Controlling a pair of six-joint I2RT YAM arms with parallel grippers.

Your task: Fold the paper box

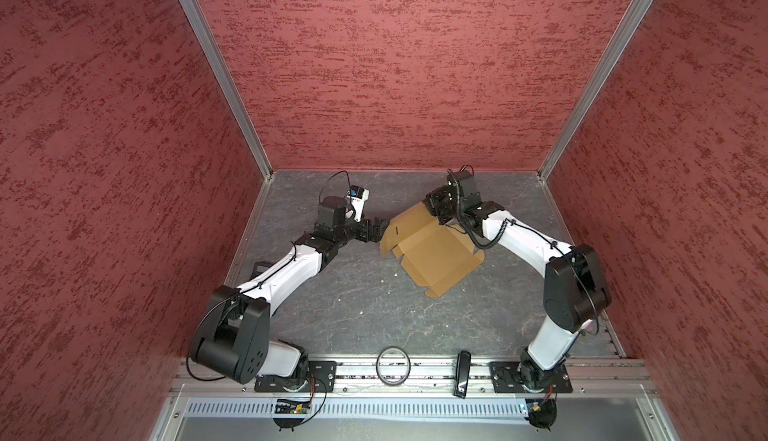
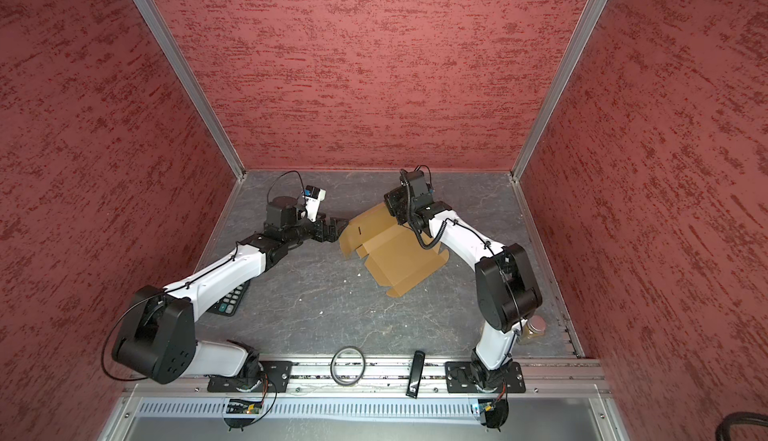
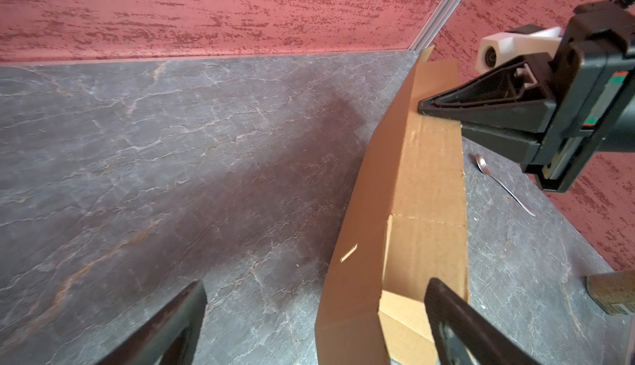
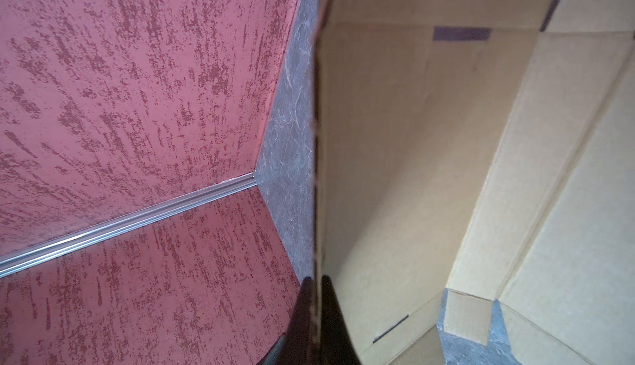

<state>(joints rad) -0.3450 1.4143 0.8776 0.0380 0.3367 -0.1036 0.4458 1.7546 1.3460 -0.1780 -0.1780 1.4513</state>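
Cardboard of the paper box [image 1: 432, 258] lies half unfolded on the grey marbled table [image 1: 353, 293], spreading from the right claw [image 4: 314, 286] toward the left claw [image 3: 315, 289]. The right claw is pinched tight on the edge of the raised far flap. The left claw stands wide apart and grips nothing. The box's upturned side panel rises between its fingers [image 3: 443, 298]. A metal spoon [image 3: 505, 184] lies on the table near the right claw, off the cardboard.
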